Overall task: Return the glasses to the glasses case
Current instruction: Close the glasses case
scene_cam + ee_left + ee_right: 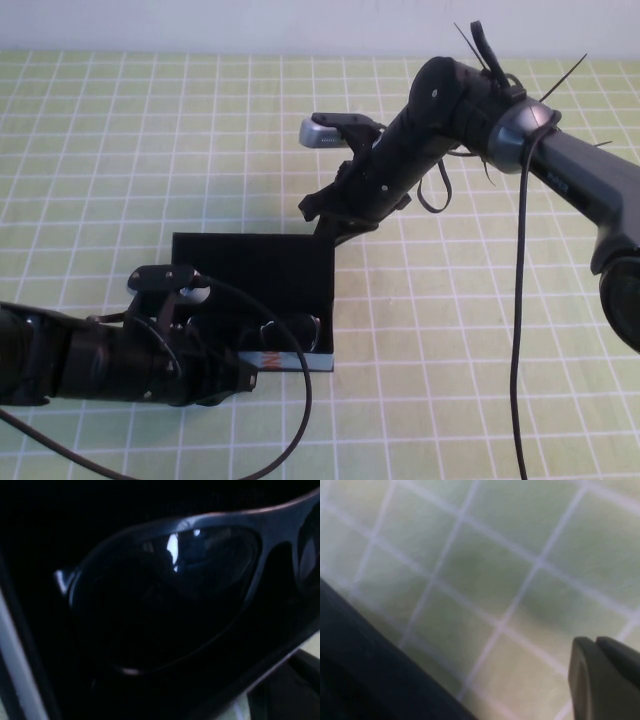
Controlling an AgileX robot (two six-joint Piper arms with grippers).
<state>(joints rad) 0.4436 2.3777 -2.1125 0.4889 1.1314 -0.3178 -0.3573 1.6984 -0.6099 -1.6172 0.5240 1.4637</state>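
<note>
Green tablecloth (120, 150) with white grid covers table; plain pale wall (200, 25) behind.

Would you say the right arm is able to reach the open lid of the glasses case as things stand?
Probably yes: the right gripper sits at the far right corner of the black box-shaped glasses case's raised lid, nothing between. The left gripper is busy at the front edge, in front of the black thick-rimmed glasses.

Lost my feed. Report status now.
Left gripper at the case's front edge, in front of the glasses. Glasses lying inside the open case. Right gripper at the lid's far right corner. Nothing in the way.
</note>
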